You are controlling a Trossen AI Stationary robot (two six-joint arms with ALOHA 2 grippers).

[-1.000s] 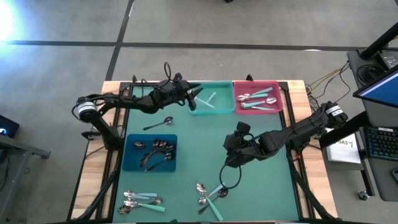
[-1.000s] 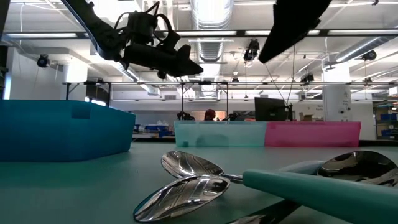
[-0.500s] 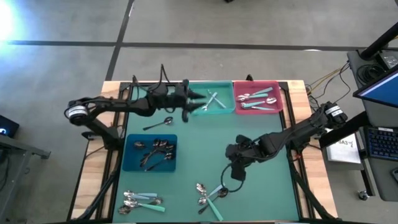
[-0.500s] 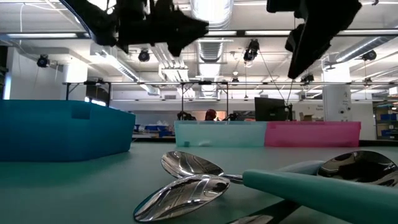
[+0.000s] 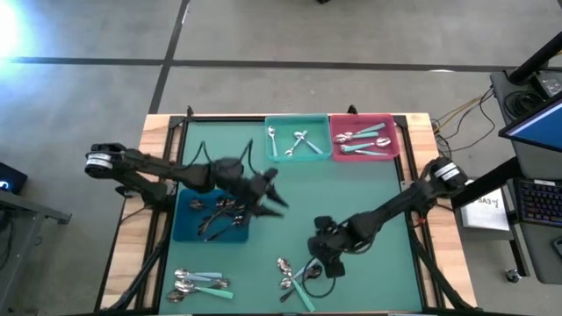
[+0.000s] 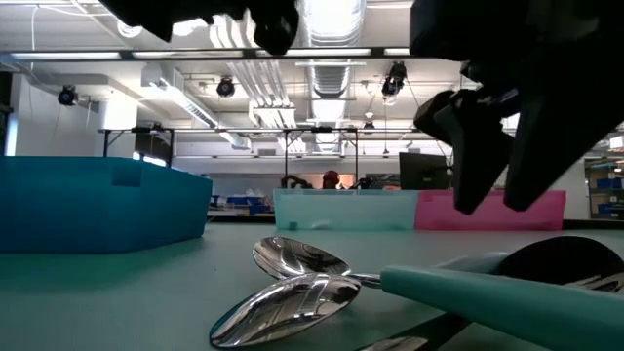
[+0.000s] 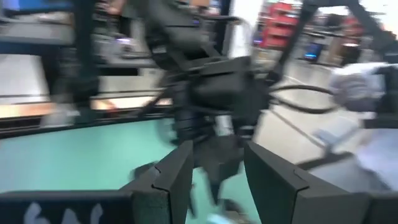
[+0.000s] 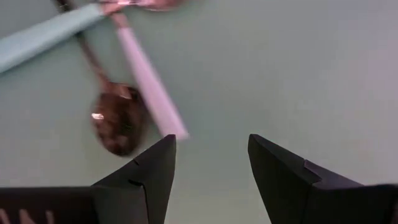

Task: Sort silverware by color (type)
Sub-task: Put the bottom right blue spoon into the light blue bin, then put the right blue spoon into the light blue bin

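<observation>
Fingers of the right gripper [image 5: 314, 250] are spread apart and empty, hanging low over the green surface [image 5: 369, 193] near its front edge. Just beyond them lies a loose cluster of spoons [image 5: 294, 274], some shiny metal and some with mint-teal handles. In the right wrist view, a dark-bowled spoon [image 8: 117, 127] and a pale handle [image 8: 146, 90] lie ahead of the fingertips, so this arm looks set to pick one up.

Fingers of the left gripper [image 5: 274, 195] are also parted, with nothing between them. That gripper is in the air beside the blue bin [image 5: 184, 230], which holds dark spoons, likely the place for that type.

At the far edge, the teal bin [image 5: 299, 156] holds several silver spoons, and the pink bin [image 5: 362, 156] next to it holds spoons with teal handles. A second unsorted group [image 5: 198, 283] lies at the front left corner. Sorting appears partly done, with two piles left.
</observation>
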